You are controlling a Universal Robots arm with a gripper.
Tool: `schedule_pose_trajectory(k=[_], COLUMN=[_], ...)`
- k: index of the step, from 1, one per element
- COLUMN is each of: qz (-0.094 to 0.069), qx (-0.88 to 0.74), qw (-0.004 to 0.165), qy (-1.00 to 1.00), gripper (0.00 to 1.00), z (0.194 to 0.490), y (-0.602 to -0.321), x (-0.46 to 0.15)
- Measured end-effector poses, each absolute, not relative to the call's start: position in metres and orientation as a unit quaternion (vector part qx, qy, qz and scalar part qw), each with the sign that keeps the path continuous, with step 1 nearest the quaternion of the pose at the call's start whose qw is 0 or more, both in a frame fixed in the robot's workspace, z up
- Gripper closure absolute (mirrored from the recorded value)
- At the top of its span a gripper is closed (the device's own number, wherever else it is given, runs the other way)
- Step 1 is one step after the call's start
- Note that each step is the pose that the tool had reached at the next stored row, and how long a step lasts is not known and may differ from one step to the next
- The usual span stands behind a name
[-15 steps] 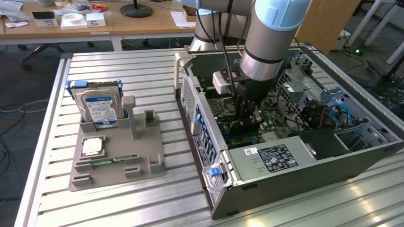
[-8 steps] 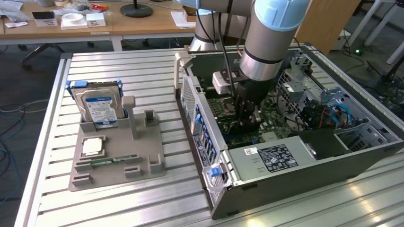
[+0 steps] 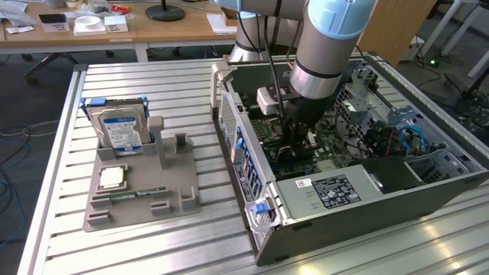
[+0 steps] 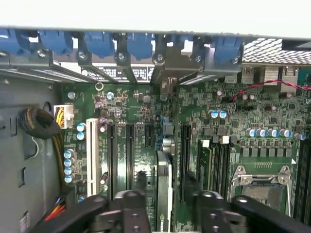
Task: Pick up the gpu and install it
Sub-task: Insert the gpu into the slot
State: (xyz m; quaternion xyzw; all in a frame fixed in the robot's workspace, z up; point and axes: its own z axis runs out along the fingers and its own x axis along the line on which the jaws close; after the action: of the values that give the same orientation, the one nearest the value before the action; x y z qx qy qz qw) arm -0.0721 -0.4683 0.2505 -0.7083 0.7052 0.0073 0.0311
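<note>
Your gpu [image 4: 164,182] upright in its motherboard slot, between your claw's [image 4: 165,191] parted fingers, grip released.

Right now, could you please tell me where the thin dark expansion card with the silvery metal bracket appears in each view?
Exterior view: the gpu stands on edge inside the open computer case, largely hidden beneath the gripper.
Wrist view: the gpu runs edge-on between the fingertips, its bracket at the rear wall.
Shared landmark: the silvery CPU socket frame.
</note>
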Motion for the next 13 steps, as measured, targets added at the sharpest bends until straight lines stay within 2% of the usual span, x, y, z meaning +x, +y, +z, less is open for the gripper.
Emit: schedule_pose_trajectory(k=[1,2,13], qz=[0.007,0.007,0.007], qx=[-0.708,-0.708,-0.708], qw=[0.031,0.031,0.031], qy=[0.705,0.705,0.705], gripper=[0.56,0.49,0.49], z=[0.251,0.251,0.268], y=[-0.468,-0.468,-0.468], x=[-0.072,-0.072,-0.072])
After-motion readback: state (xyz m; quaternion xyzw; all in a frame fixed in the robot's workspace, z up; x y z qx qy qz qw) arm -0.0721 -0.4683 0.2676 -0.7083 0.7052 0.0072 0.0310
